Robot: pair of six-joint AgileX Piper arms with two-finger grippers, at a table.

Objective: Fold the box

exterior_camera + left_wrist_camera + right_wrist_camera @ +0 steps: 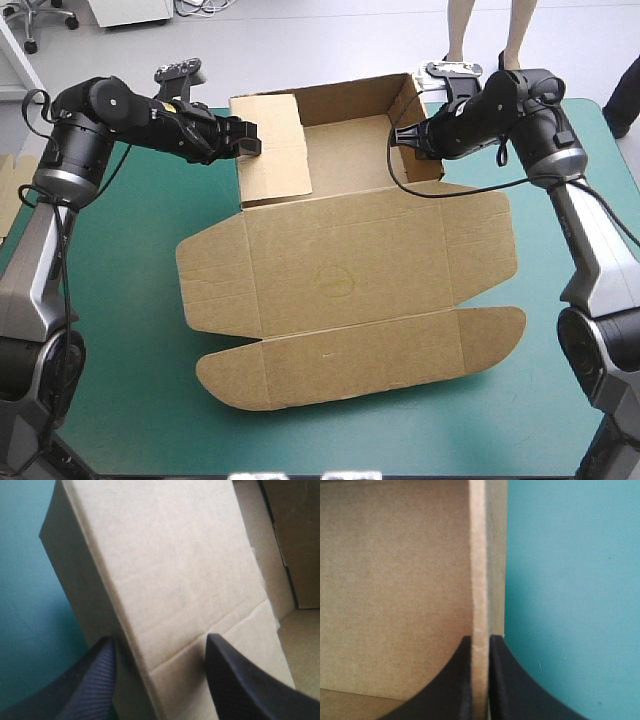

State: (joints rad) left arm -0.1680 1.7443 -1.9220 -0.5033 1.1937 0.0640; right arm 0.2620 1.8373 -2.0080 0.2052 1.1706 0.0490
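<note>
The brown box lies on the teal-green cover, a tray with raised walls at the far side and the lid with its flaps flat toward the near edge. My left gripper is at the tray's left wall flap, which leans inward. In the left wrist view its fingers stand apart, open, astride that flap. My right gripper is at the tray's right wall. In the right wrist view its fingers are shut on the upright wall's edge.
Bare teal-green cover lies to the left, right and near side of the box. An edge of more brown board shows at the table's left edge.
</note>
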